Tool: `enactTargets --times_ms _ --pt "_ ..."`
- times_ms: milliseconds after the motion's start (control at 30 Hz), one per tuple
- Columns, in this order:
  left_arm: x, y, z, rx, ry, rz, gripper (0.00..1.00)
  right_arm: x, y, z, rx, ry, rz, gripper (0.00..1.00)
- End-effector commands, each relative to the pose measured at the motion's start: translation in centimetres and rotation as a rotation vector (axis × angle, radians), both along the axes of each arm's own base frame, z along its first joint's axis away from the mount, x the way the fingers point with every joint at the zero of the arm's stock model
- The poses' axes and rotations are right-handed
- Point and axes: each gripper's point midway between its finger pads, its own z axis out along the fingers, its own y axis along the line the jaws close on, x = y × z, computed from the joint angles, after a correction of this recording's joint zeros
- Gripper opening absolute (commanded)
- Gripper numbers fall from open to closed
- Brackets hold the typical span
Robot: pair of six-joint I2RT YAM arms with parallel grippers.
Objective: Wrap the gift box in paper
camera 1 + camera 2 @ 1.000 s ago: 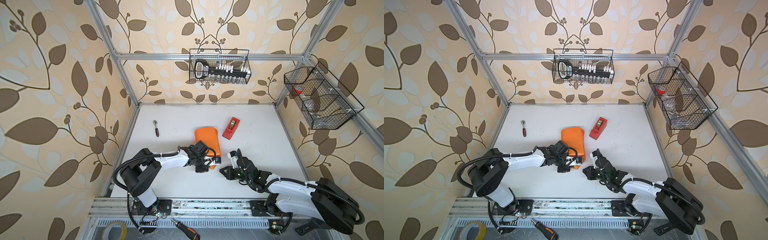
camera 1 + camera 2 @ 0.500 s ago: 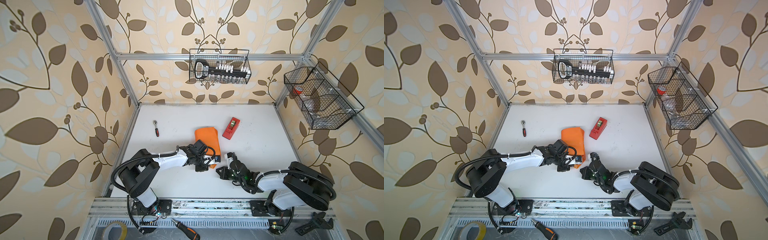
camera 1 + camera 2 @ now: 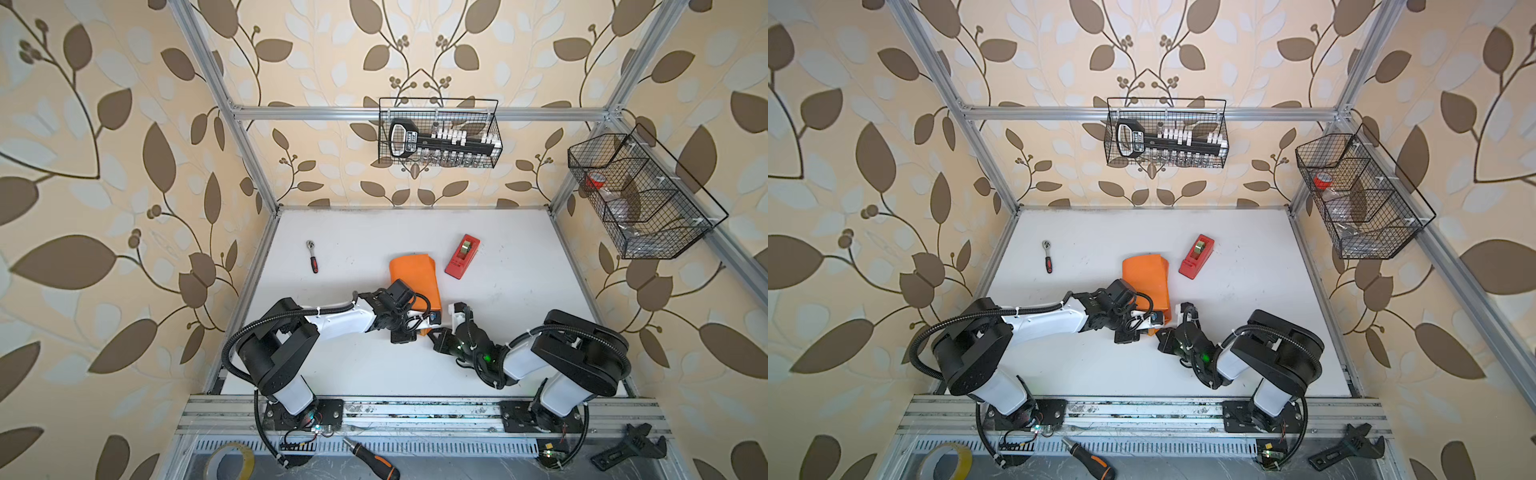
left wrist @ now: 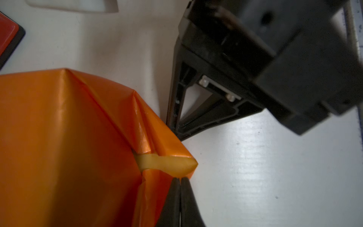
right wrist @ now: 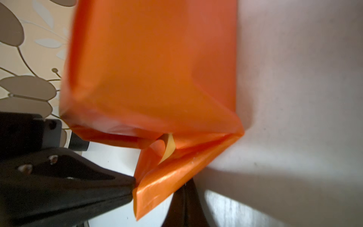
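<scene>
1. You kept the left gripper [image 4: 179, 179] at the parcel's near end. Its jaws looked pressed together, tips against the near-right corner flap of the paper [image 3: 415, 274]. I couldn't tell whether a layer was pinched.
2. The paper sat mid-table, orange face out. The gift box was fully hidden, inside the wrap by my read. The near end fold gaped and showed the pale inner face.
3. The change: you moved the right gripper [image 4: 174, 131] in a little from the right. Its tips touched the same corner fold, with no clear hold seen.
4. The tape dispenser [image 3: 462, 255] lay untouched, just right of the parcel's far end.
5. My read: the body was wrapped, and the near end was being creased, not yet taped.
</scene>
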Motion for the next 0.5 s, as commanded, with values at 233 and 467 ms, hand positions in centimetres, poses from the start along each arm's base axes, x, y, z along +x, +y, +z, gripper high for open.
enactTargets --times_ms 233,467 --pt "0.0 1.1 0.5 0.000 -0.057 -0.002 0.36 0.5 -0.1 0.5 0.030 -0.018 -0.042 0.04" --pt "0.3 1.1 -0.4 0.025 -0.075 -0.003 0.45 0.7 0.2 0.9 0.050 -0.023 -0.045 0.03"
